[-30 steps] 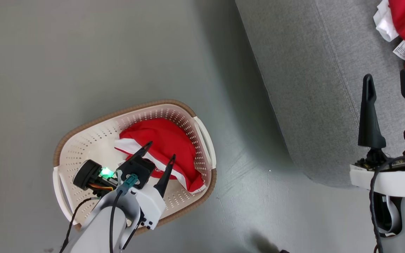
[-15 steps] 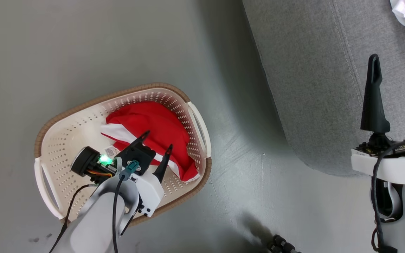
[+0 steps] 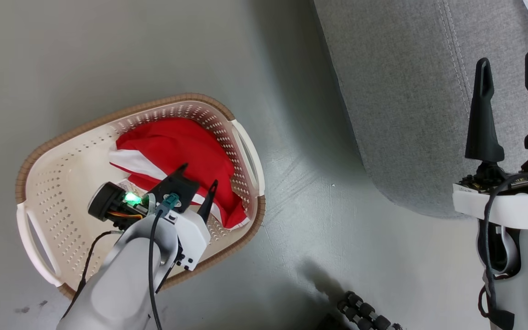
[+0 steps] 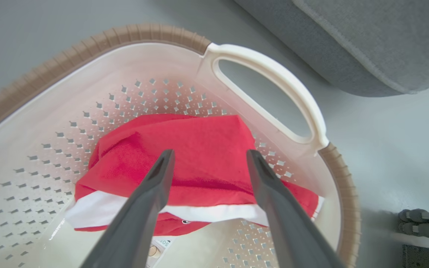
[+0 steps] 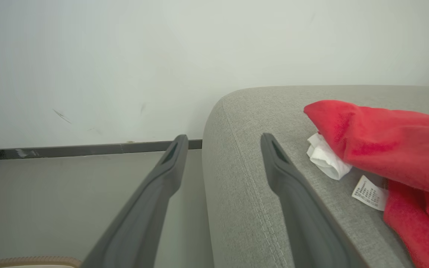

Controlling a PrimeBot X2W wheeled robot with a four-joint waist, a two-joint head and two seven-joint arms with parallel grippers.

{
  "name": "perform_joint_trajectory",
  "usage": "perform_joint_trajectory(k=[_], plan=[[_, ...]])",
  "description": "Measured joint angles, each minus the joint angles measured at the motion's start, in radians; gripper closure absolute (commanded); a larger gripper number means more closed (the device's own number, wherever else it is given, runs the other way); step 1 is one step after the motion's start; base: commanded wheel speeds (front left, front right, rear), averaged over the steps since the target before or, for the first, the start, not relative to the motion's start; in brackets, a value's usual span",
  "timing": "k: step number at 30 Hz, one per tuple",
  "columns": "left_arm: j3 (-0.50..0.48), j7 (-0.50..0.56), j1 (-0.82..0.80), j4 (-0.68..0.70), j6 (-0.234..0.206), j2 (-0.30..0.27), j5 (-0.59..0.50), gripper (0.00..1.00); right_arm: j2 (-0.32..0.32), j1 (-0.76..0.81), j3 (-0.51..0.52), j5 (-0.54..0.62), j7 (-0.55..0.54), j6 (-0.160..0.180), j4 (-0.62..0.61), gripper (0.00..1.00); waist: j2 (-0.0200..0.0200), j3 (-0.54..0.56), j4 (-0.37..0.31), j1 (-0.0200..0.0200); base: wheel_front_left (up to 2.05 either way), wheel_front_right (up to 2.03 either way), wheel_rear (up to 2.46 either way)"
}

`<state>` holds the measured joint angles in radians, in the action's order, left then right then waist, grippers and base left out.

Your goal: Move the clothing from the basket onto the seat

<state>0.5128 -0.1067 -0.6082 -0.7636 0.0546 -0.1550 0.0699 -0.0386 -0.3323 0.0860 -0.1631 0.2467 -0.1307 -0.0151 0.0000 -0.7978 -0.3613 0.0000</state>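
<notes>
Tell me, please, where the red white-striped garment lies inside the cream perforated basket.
At the head view's left, the red white-striped garment lies in the cream perforated basket's half nearest the grey sofa, beneath the left gripper.

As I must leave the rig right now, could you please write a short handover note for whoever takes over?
Left gripper: open, empty, poised over the bright red fabric garment with a white stripe in the cream perforated plastic basket with a brown rim.
Right gripper: open, empty, over the light grey woven-fabric sofa.
On the sofa: another red garment, lying bunched.
Done: that garment is on the seat.
Left: grasp the basket's garment and carry it to the sofa.
</notes>
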Motion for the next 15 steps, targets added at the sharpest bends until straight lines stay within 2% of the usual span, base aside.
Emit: perform_joint_trajectory(k=[9, 15], plan=[[-0.052, 0.020, -0.034, -0.053, -0.009, 0.011, 0.052, 0.00, 0.000, -0.026, -0.012, -0.016, 0.001, 0.000, 0.021, 0.00, 0.0000, -0.033, -0.025, 0.0000, 0.00, 0.00, 0.00], [-0.099, 0.041, -0.042, -0.078, -0.030, 0.049, 0.107, 0.00, 0.000, -0.047, -0.020, -0.024, 0.001, 0.000, 0.027, 0.00, 0.0000, -0.047, -0.035, 0.0000, 0.00, 0.00, 0.00]])
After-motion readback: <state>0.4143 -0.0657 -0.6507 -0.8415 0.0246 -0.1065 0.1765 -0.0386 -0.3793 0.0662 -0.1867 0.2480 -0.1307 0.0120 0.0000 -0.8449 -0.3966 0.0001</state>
